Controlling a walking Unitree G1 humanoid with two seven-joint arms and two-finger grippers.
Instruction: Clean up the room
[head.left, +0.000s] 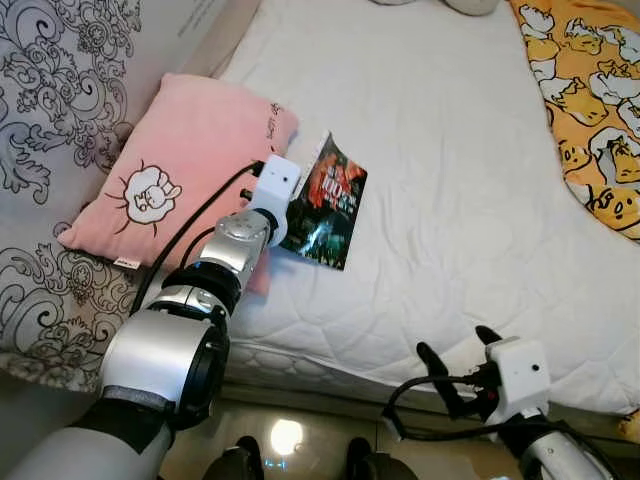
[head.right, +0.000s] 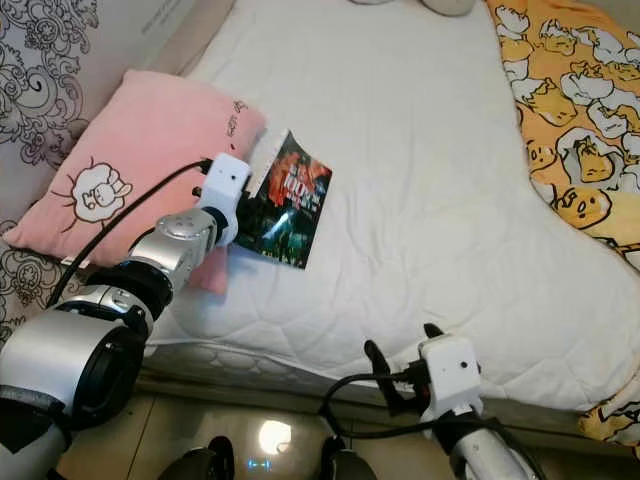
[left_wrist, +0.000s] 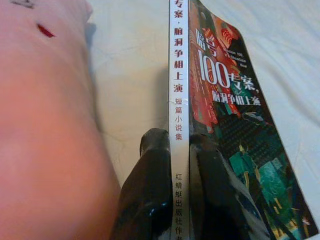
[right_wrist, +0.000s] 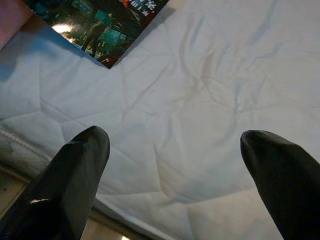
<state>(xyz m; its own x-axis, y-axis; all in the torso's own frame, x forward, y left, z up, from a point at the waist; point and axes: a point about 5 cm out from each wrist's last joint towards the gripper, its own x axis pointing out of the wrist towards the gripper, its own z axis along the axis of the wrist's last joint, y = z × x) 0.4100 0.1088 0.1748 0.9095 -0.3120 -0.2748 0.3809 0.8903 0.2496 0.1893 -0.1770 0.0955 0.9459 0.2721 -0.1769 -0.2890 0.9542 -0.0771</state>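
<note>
The left gripper (left_wrist: 179, 150) had its two black fingers (left_wrist: 150, 170) pinched tight on the white spine of a book (head.left: 328, 203), one finger on each side of it (the spine ran with Chinese print, and the dark cover bore a large "100" among red and teal artwork). The book was held above the white quilted mattress (head.left: 440, 180), tilted, with its lower corner close to the sheet; whether that corner touched could not be told. The left arm reached forward from the robot's left, its white wrist block just beside the book's near edge.

Just to the left of the book lay a pink pillow (head.left: 180, 170) with a small cartoon sheep drawn on it, resting against the patterned grey-and-white wall (head.left: 50, 110). The pillow's right edge sat close to the gripper.

The right gripper (right_wrist: 175, 165) hung low at the near edge of the mattress, fingers spread wide with nothing between them, well apart from the book. At the far right of the bed lay an orange blanket (head.left: 590, 110) printed with yellow ducks. Below the mattress edge, a glossy floor (head.left: 300, 440) caught a spot of light.
</note>
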